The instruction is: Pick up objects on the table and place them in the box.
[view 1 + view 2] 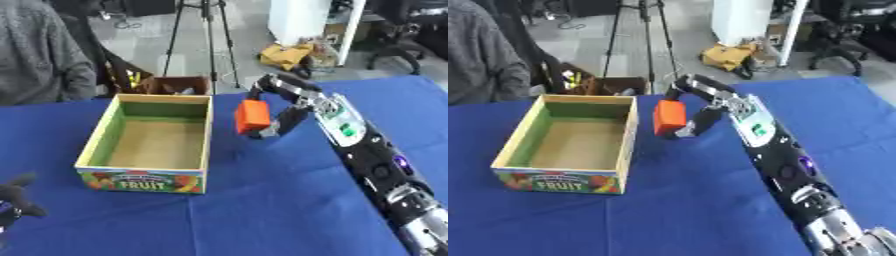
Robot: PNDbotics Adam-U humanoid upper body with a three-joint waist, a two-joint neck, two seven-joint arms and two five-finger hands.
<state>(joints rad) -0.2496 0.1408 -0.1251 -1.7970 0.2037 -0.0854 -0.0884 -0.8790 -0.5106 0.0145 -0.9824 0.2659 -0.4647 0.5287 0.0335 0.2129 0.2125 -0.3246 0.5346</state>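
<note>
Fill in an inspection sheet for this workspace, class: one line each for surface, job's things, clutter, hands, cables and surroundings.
Surface: blue cloth-covered table, slightly creased.
Job's things: open cardboard fruit box with green inner walls, nothing seen inside; orange rectangular block, held above the cloth just right of the box.
Clutter: nothing seen on the table.
Hands: right hand curled round the orange block; left hand idle at the lower left corner of the left eye view, fingers pointing right.
Cables: nothing seen on the table.
Surroundings: black tripod, small brown open box behind the table, yellow bag on the floor, black office chair.
</note>
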